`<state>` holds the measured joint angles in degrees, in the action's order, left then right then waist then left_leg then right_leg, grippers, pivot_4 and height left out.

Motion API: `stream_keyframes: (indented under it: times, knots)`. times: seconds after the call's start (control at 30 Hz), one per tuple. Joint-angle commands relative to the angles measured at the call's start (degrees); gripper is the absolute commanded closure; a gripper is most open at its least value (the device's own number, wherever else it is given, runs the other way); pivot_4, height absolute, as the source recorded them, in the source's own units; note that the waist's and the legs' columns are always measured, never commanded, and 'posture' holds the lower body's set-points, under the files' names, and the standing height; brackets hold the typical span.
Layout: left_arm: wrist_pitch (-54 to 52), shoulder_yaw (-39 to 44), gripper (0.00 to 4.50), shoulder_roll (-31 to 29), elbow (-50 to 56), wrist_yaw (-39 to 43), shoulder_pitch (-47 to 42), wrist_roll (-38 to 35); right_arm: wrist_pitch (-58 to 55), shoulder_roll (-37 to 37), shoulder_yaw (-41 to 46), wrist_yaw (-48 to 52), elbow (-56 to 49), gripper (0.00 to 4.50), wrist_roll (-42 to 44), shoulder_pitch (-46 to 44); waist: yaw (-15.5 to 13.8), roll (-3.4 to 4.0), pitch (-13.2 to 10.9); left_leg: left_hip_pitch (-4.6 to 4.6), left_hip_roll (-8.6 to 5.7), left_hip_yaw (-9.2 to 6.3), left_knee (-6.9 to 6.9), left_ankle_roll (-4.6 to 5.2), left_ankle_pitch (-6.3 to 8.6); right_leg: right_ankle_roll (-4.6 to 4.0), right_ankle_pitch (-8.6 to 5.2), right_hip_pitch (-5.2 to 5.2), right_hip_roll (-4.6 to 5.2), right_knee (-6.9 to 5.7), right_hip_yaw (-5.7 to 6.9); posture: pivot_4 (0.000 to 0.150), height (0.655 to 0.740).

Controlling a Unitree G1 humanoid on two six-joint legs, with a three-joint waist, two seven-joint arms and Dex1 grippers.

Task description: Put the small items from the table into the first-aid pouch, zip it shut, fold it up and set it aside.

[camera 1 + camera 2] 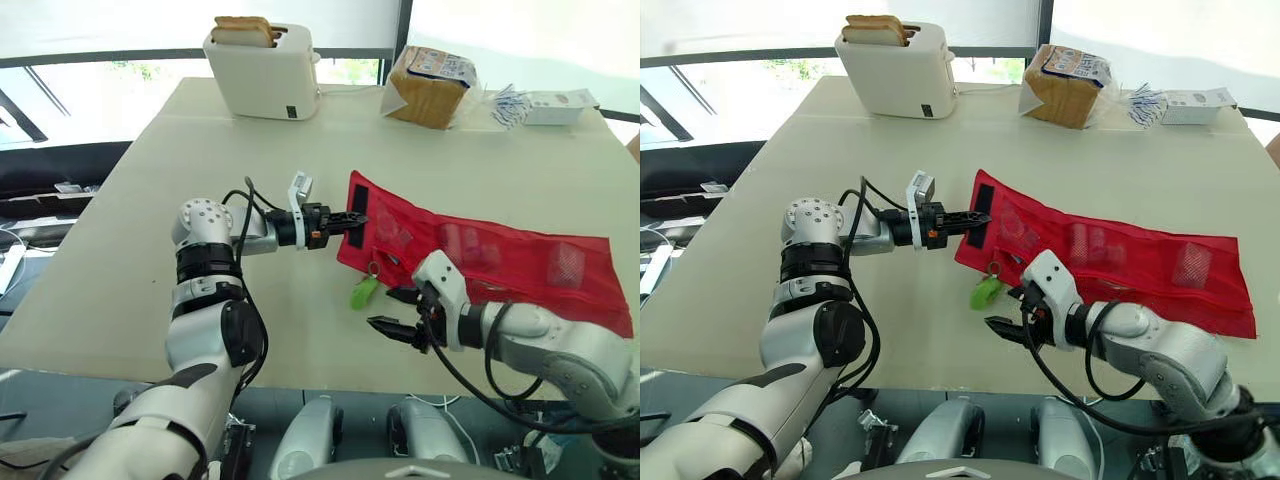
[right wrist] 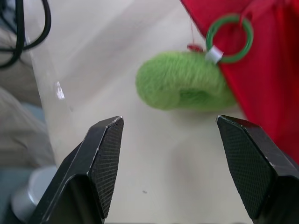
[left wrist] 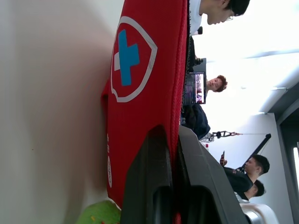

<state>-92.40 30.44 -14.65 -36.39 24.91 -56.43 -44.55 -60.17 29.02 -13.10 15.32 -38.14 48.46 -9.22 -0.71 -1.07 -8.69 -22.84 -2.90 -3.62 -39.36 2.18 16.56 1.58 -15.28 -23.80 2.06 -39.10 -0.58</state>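
1. Pouch lies red and unfolded on the worktop, with small items showing through its mesh pockets.
2. Clamped on the pouch's left end, the left gripper pins the fabric in place.
3. With fingers wide apart, the right gripper hangs just beside the fuzzy green pull and its ring, touching neither.
4. Packing looks done, and zipping appears to be the step in hand.
5. The next move calls for closing on the pull and drawing it along the pouch against the left gripper's hold.
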Motion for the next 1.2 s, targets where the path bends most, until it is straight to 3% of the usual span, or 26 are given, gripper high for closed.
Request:
stream_keyframes:
  times: [0.03,0.43,0.47,0.5,0.7,0.93,1.2]
  knots:
    - [-0.1,0.7,4.50,0.4,2.8,0.0,-0.6,-2.0,0.3,-4.0,1.7,-2.2,0.4,1.07,0.8,0.5,0.2,0.01,0.0,0.00,-0.01,0.04,-0.03,0.00,0.00,0.01,0.01,0.00,0.00,0.00,-0.03,0.150,0.7400]
    - [-0.1,-1.0,4.50,0.0,4.4,0.9,0.9,-2.0,3.3,-18.2,3.3,-6.4,7.7,1.07,-1.3,-1.1,0.3,0.01,0.0,0.07,-0.04,0.05,0.00,-0.04,-0.03,0.00,0.00,-0.10,-0.02,-0.20,-0.06,0.150,0.7400]
    - [-0.1,-1.0,4.50,0.0,4.4,0.9,0.8,-2.0,3.4,-18.9,3.7,-6.8,7.9,1.61,-1.3,-1.0,0.4,0.01,0.0,0.07,-0.04,0.05,0.00,-0.04,-0.03,0.00,0.00,-0.10,-0.02,-0.20,-0.07,0.150,0.7400]
    - [-0.1,-1.0,4.50,0.1,4.6,1.0,0.8,-1.8,3.2,-19.3,3.8,-6.8,7.8,1.72,-1.3,-0.9,0.4,0.02,0.0,0.07,-0.04,0.05,0.00,-0.04,-0.03,0.00,0.00,-0.10,-0.02,-0.20,-0.07,0.150,0.7400]
    - [-0.1,-0.7,4.50,1.0,6.0,0.8,1.2,-1.9,2.5,-19.8,4.6,-6.9,7.1,4.45,-0.8,-0.4,0.7,0.02,0.0,0.07,-0.04,0.05,0.01,-0.05,-0.03,0.00,0.00,-0.11,-0.02,-0.23,-0.07,0.150,0.7400]
    - [0.6,-1.1,4.50,1.4,8.2,0.9,1.9,-1.5,-0.5,-13.2,10.1,-5.2,-1.0,4.45,4.0,4.6,1.1,0.03,0.0,0.07,-0.04,0.04,0.03,-0.06,-0.03,0.00,-0.01,-0.12,-0.02,-0.25,-0.07,0.150,0.7400]
    - [0.9,-7.0,4.50,-3.2,14.7,5.1,6.1,-1.8,-0.5,3.8,31.4,-4.3,-12.3,4.45,16.4,21.2,1.1,0.05,0.0,0.04,-0.04,0.03,0.06,-0.06,-0.03,0.00,-0.01,-0.09,-0.01,-0.20,-0.09,0.150,0.7400]
